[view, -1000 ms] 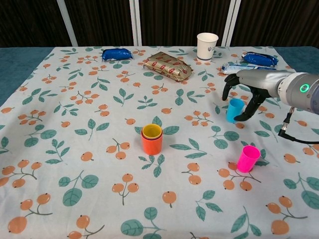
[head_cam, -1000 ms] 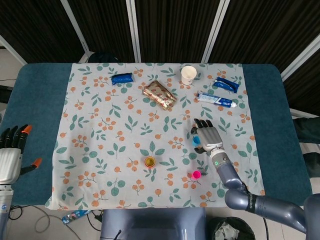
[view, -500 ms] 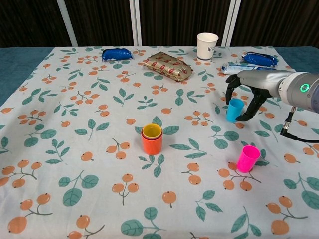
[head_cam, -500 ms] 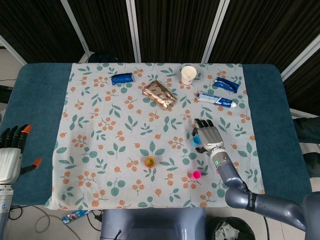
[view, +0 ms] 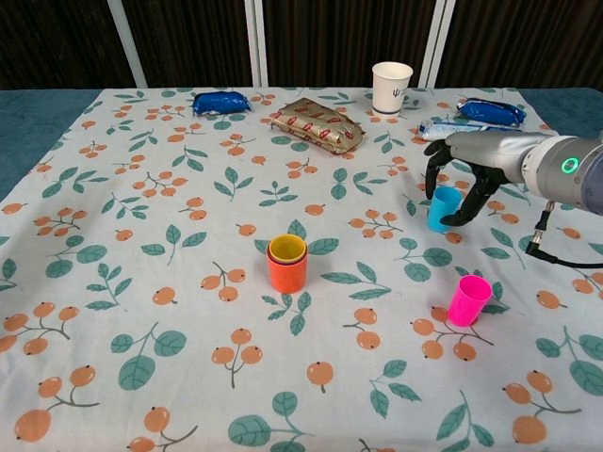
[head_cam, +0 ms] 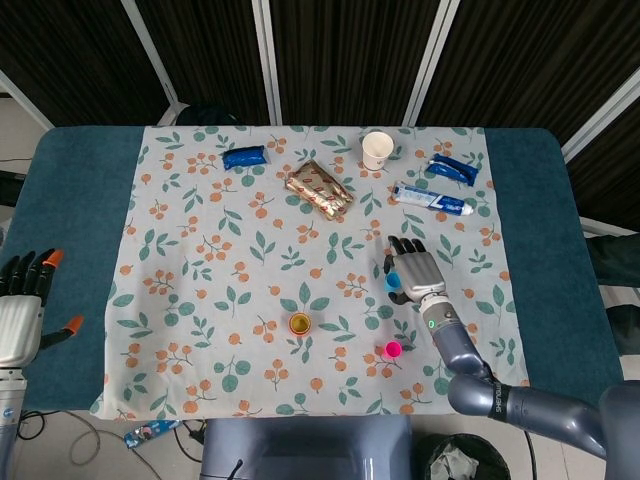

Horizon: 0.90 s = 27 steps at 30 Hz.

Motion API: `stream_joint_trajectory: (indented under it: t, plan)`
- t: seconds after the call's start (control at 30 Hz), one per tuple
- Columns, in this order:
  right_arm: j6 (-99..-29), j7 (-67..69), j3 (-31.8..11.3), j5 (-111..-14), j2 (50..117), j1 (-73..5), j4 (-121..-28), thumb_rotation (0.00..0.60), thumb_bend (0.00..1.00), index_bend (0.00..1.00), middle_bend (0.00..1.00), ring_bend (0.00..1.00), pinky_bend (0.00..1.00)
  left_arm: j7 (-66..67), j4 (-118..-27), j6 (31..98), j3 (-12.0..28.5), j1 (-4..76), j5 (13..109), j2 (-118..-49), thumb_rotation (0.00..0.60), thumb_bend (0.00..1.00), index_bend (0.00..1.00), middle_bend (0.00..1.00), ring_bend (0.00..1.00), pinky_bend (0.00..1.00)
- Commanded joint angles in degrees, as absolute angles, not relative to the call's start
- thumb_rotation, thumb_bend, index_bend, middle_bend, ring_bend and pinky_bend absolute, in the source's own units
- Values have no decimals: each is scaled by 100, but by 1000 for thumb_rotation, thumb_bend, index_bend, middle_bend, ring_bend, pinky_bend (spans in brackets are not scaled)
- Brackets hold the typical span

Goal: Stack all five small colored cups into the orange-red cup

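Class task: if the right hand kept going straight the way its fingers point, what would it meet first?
Probably the blue cup: the right hand arches over it, fingers pointing down around it. Contact is unclear.

Orange-red cup (view: 286, 272) upright on the bench near centre, with a yellow cup (view: 287, 249) nested inside, its rim poking just above the orange-red rim; whether more cups sit inside that one can't be told. Blue cup (view: 443, 208) upright to the right and a bit farther back, well apart from the stack; the right hand (view: 461, 181) is over it with dark fingers (view: 431, 172) curled down on both sides, contact looks likely but lift-off can't be confirmed. In the head view it shows as a blue spot (head_cam: 392, 283) at the hand's left edge. Pink cup (view: 468, 299) upright, nearer than the blue one, standing free, mouth up.
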State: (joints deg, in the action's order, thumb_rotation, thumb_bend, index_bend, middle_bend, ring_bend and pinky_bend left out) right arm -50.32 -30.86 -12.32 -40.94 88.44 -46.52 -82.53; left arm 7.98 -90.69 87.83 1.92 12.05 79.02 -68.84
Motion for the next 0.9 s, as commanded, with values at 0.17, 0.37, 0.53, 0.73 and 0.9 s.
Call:
stream_joint_trajectory:
  t: [0.17, 0.37, 0.53, 0.73, 0.9]
  plan:
    - [-5067, -3090, -1207, -4057, 8856, -4696, -8233, 600, 390, 444, 57, 71, 88, 811, -9076, 8758, 232, 1178, 7933, -6886, 600, 158, 74, 57, 0, 32]
    - [-5069, -3095, -1181, -4016, 8861, -4736, -8221, 600, 393, 444, 57, 71, 88, 829, -9084, 8734, 264, 1153, 7952, -6888, 600, 157, 75, 57, 0, 32]
    - [-5062, -3087, -1149, -3974, 8848, -4762, -8225, 600, 394, 466, 57, 71, 88, 820, -9084, 8711, 304, 1129, 7967, -6883, 600, 158, 76, 57, 0, 32]
    - [-5082, -3061, -1135, -3954, 8844, -4790, -8225, 600, 394, 508, 57, 75, 88, 830, -9080, 8680, 335, 1109, 7992, -6891, 600, 158, 76, 57, 0, 32]
    - [-5109, -3013, -1142, -3983, 8807, -4805, -8266, 600, 394, 514, 57, 75, 88, 840, -9077, 8659, 365, 1090, 8002, -6894, 600, 158, 76, 57, 0, 32]
